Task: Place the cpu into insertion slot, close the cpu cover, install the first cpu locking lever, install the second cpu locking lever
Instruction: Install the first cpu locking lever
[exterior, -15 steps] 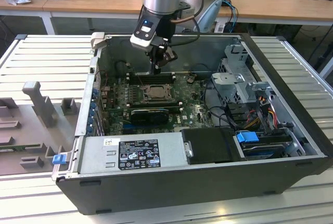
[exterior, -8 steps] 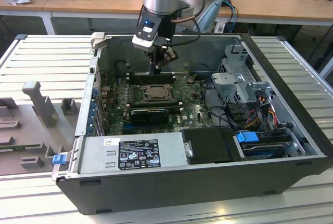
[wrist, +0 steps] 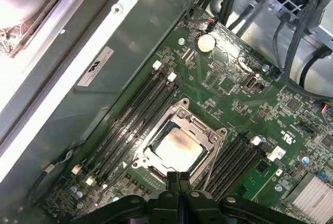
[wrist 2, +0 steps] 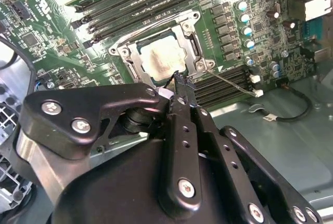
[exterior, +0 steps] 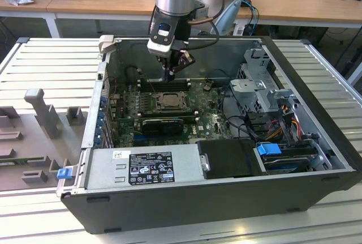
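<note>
Seating looks done: the cpu [wrist: 177, 148] lies flat inside the insertion slot [exterior: 153, 101], its pale metal top showing a brownish smudge at the middle. The cpu cover [wrist: 202, 125] is down over the slot, its thin silver frame lying around the chip's edges with the cut-out leaving the top bare. In the second wrist view a thin metal lever rod [wrist 2: 231, 82] runs out from one corner of the slot, slanting across the black memory slots [wrist 2: 223, 86] on that side. I cannot tell whether it is latched.

The gripper [wrist: 179, 178] hangs just above one edge of the slot, its two narrow black fingers pressed together with nothing between them. In the exterior view it points straight down, just beyond the slot's far edge, inside the open computer case [exterior: 198, 204]. Whether the tips touch the cover cannot be told.

As for handling, the chip is likely light, rigid and delicate on its underside, so any hold would go on its outer edges. Now that it is seated it is best left alone. The cover is thin sheet metal, probably stiff enough to push on but easy to bend if pried, so pressure would go on the frame strip beside the slot's rim, not on the chip's top. The lever rod looks springy and slim, and smooth steel is apt to slip off a narrow fingertip. The hold is best near its free end, farthest from the slot, where leverage is greatest. The green circuit board [wrist: 234, 78] around the slot is crowded with small parts that a slip could strike.
</note>
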`<state>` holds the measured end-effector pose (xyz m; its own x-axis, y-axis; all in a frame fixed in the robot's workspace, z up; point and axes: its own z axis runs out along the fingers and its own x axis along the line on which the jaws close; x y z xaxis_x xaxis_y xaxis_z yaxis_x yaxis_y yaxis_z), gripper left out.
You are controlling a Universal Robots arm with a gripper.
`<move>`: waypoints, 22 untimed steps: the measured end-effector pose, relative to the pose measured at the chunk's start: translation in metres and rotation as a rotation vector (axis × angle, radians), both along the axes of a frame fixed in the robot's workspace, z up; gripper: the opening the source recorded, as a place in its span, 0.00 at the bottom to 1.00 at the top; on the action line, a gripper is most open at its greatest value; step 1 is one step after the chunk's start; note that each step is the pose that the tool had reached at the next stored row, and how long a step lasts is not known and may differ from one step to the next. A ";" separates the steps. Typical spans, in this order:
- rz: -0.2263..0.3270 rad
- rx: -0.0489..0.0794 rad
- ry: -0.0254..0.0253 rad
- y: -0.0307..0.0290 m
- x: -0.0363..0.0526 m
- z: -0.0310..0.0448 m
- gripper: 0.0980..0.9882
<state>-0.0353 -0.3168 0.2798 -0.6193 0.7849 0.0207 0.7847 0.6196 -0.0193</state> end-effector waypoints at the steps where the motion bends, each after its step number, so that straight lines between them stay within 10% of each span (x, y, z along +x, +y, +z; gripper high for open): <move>1: 0.006 0.000 0.0001 0.0000 0.0000 0.0000 0.01; 22: 0.140 0.000 0.0000 0.0000 0.0000 0.0000 0.01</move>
